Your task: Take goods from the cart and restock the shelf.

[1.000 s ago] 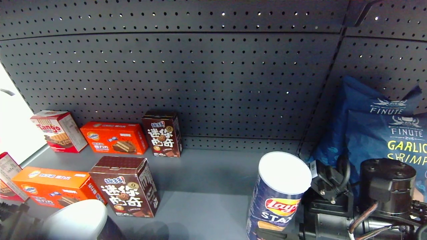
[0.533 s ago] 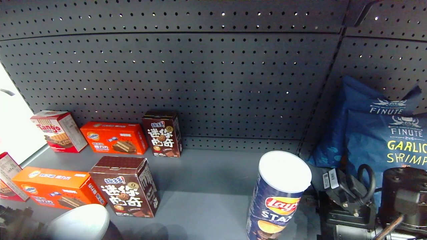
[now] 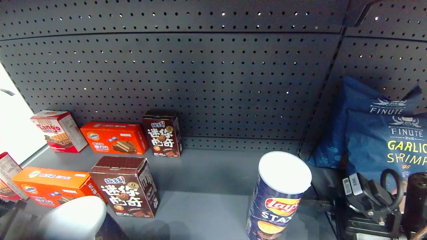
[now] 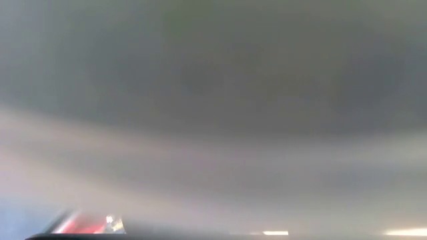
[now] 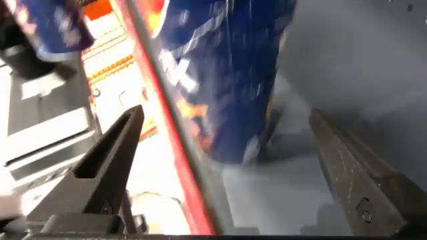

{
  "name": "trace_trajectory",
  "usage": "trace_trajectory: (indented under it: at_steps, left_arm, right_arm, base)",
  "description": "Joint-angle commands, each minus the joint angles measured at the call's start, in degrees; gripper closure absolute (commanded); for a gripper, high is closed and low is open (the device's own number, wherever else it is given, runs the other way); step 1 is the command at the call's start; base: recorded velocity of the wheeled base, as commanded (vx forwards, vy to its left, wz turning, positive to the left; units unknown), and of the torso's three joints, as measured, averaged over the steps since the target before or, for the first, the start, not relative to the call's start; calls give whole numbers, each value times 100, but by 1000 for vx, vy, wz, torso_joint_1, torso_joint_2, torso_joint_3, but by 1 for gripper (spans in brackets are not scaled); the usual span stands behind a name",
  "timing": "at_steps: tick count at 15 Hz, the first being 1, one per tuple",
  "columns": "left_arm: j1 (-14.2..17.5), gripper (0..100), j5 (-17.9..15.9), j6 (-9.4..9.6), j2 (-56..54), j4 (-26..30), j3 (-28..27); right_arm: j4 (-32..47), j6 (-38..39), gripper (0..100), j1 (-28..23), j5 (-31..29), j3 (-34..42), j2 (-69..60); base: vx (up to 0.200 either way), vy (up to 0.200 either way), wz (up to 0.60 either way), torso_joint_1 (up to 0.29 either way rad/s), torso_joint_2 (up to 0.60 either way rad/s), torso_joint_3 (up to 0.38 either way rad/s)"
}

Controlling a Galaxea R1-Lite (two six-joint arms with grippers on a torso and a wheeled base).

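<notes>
A dark blue chips can (image 3: 278,196) with a white lid stands upright on the grey shelf (image 3: 206,186), right of centre. My right gripper (image 5: 227,177) is open, its two dark fingers (image 5: 110,163) spread on either side of the can (image 5: 227,80) and drawn back from it. The right arm (image 3: 373,200) sits low at the right, in front of the blue bags. At the lower left edge a second can's white lid (image 3: 76,218) rises beside my dark left arm (image 3: 13,218); what grips it is hidden.
Snack boxes stand in two rows at the left: a brown box (image 3: 128,186), orange boxes (image 3: 55,186), (image 3: 115,137), a small brown box (image 3: 162,134) and a red-and-white box (image 3: 58,130). Blue shrimp-chip bags (image 3: 383,140) lean at the right. Perforated back panel (image 3: 200,83) behind.
My right arm has drawn back to the right and down, away from the chips can, which stays standing. The white lid at the lower left has shifted slightly.
</notes>
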Motion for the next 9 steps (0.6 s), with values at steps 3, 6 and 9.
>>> trace_trajectory:
  at_steps: [3, 6, 9]
  left_arm:
    - [-212, 100, 6, 24, 470, 0, -483]
    - [-247, 100, -12, 59, 866, -237, -676]
    - [-283, 100, 23, 59, 1297, -492, -905]
  right_arm:
    - [2727, 1, 0, 14, -424, -451, -2268]
    - [3351, 10, 0, 5, -529, -583, -2865]
    - [3324, 19, 0, 14, -652, -662, -2918]
  base:
    - [0, 0, 0, 0, 0, 0]
    - [0, 0, 0, 0, 0, 0]
    - [0, 0, 0, 0, 0, 0]
